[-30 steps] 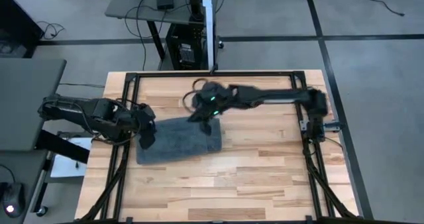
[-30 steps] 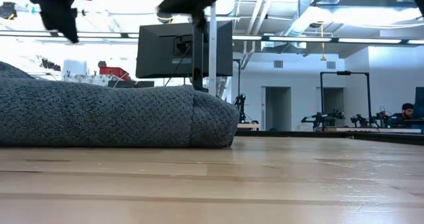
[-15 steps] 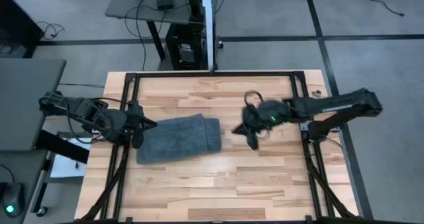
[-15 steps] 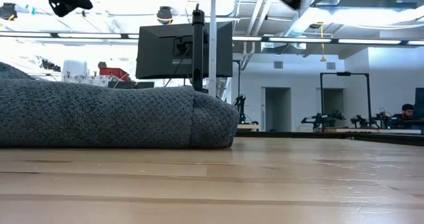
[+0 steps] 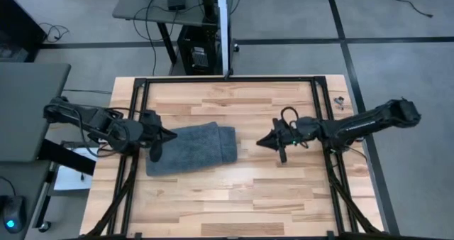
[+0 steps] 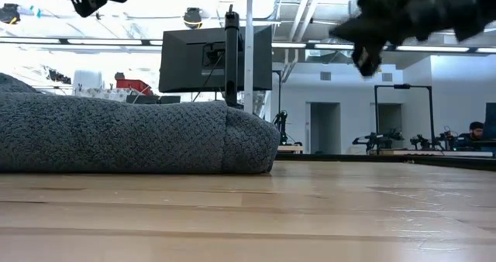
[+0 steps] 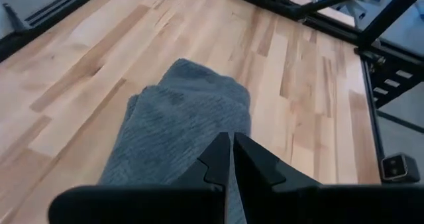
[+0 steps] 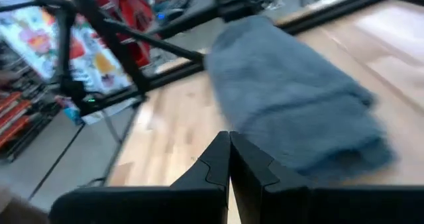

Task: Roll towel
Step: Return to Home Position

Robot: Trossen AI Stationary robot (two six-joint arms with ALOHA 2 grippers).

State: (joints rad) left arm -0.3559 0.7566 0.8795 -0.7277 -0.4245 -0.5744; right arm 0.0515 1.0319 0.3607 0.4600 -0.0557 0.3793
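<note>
The rolled dark grey terry-cloth towel (image 5: 191,149) lies unmoved on the light wooden counter (image 5: 284,190), left of centre. The right pincer (image 8: 230,148) (fingers pressed together) has withdrawn rightward, well clear of it. The left pincer (image 7: 231,150), likewise closed, hovers at the towel's left end.

Robotics lab, mounted monitor (image 6: 215,58), more arm rigs (image 6: 380,140) far behind

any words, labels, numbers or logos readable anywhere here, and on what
No text can be read in any view.
Towel: no tag or label shows.
Colourful sheet beyond the table, right wrist view: too blurred to read.
Monitor behind the table, low view: only its dark back, no brand legible.
Red box far behind: too small to read.
Left gripper at the towel's left end, right gripper over bare table: no markings.
</note>
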